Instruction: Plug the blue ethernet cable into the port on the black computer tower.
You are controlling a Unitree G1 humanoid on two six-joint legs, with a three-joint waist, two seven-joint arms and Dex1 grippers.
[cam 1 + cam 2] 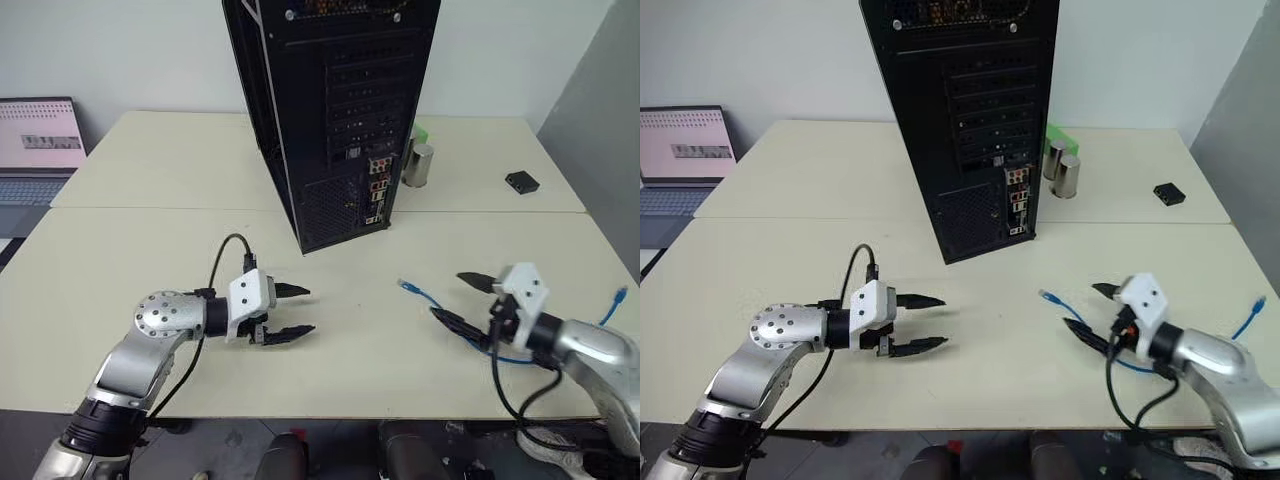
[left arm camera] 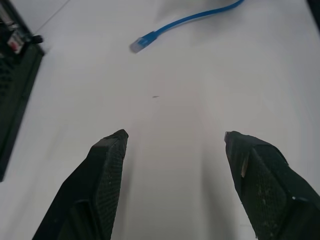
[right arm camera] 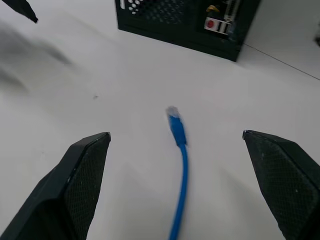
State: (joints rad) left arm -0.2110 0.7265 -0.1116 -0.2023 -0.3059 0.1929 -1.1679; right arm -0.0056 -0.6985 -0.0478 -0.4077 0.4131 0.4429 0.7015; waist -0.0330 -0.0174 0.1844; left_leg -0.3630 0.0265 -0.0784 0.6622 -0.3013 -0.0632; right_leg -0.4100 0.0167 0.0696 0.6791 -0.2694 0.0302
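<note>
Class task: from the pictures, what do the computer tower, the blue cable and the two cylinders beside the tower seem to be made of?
Black computer tower: probably painted metal, with perforated vents. Blue ethernet cable: smooth, flexible plastic jacket, clear plug. Cylinders: shiny, likely metal.

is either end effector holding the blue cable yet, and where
Nothing is held. Both the left end effector and right end effector are open; the blue ethernet cable lies on the table.

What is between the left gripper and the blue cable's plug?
Nothing but bare table. In the left wrist view, the open left gripper faces the cable plug across empty tabletop.
</note>
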